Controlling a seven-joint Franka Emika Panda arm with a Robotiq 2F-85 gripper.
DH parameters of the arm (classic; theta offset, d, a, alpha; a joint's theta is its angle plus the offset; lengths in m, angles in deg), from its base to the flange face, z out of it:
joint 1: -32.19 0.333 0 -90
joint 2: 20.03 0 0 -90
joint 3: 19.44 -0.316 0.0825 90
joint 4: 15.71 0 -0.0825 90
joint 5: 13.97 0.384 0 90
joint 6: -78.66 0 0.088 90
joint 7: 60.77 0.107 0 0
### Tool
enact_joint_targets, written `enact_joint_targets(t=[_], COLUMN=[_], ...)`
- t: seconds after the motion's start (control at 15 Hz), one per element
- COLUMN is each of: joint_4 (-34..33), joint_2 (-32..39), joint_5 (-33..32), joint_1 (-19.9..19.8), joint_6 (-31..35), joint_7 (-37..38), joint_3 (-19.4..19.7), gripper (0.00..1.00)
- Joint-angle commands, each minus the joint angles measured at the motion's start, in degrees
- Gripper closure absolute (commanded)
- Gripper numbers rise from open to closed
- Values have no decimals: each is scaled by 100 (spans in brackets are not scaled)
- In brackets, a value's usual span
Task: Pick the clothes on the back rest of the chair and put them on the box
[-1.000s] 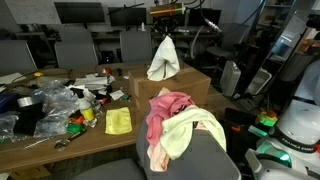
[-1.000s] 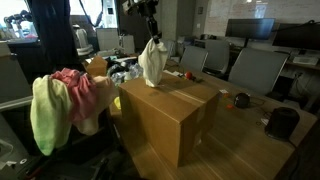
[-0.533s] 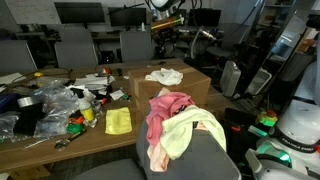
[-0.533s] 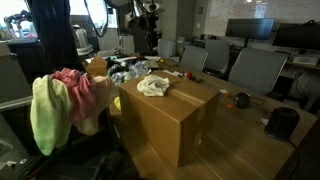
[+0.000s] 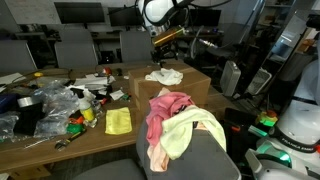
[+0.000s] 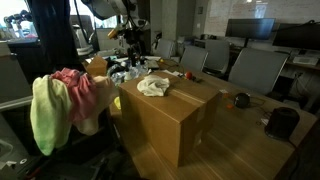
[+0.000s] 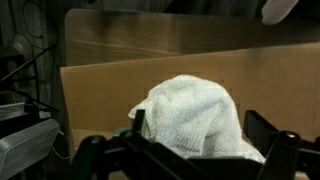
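Above the box (image 5: 195, 88) the claw (image 5: 167, 37) hangs clear, its fingers (image 7: 268, 133) spread wide, holding nothing and touching nothing. The wrist view looks between the fingers at a white cloth (image 7: 195, 120), which lies in a crumpled heap on the cardboard. The box is shut, so the cloth lies on its flat top and not inside it. In both exterior views the heap lies toward one end of the top (image 6: 153, 86), with bare cardboard over the rest. Three more pieces are on the chair (image 5: 205, 160): a pink cloth (image 5: 165, 108), a yellow cloth (image 5: 190, 135) and a peach cloth, all draped over the back rest and touching each other. In an exterior view the pink cloth (image 6: 75, 88) hangs nearer the box than the yellow cloth (image 6: 42, 112). The box stands on a cluttered table (image 5: 60, 150) with a yellow rag (image 5: 118, 121) lying flat near its edge.
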Motion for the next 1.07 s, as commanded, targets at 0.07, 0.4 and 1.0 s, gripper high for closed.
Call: enact_joint_targets(t=[0.07, 0.4, 1.0], joint_4=[784, 1401, 2016], joint_2=[-667, -1271, -1627], joint_5=[158, 213, 1011], joint_1=[262, 459, 619], joint_6=[-79, 24, 514], joint_7=[-994, -2098, -4244], joint_3=[-248, -553, -985], gripper=[0, 0, 0])
